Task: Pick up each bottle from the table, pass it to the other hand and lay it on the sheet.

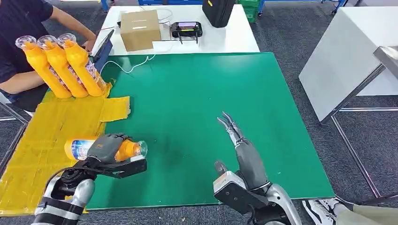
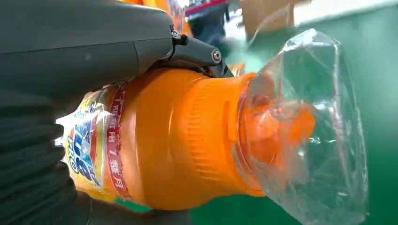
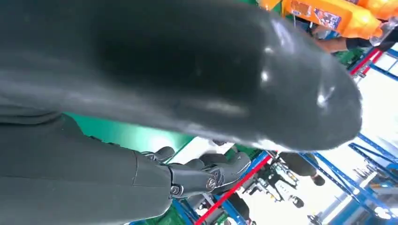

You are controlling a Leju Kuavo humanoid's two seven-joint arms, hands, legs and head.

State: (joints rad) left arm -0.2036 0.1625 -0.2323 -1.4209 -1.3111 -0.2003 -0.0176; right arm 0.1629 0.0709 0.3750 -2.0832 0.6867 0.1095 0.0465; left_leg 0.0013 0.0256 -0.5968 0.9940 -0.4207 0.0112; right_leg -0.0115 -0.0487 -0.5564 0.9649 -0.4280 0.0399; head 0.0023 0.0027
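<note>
Green tabletop [image 1: 197, 117] mid-frame; yellow sheet [image 1: 37, 140] left edge. Three bottles [image 1: 61, 65] stand upper left on sheet, done. Left hand [image 1: 107, 149] grips fourth bottle [image 1: 80, 149] lower left, placing pending. Right hand [image 1: 239, 150] empty, fingers spread.

Place: a robotics lab or test hall inside an industrial building.
Work surface: a green mat [image 1: 197, 117] covers the bench, with a yellow sheet [image 1: 42, 136] at its left end.
Beyond the green mat: a white table [image 1: 225, 40] carries a cardboard box [image 1: 140, 29], a handheld controller [image 1: 187, 29] and a black case [image 1: 218, 11].
Floor: grey carpet [image 1: 291, 51].
Background: blue steel racking [image 3: 371, 150].
Beside the green mat: a seated person [image 1: 21, 42].
</note>
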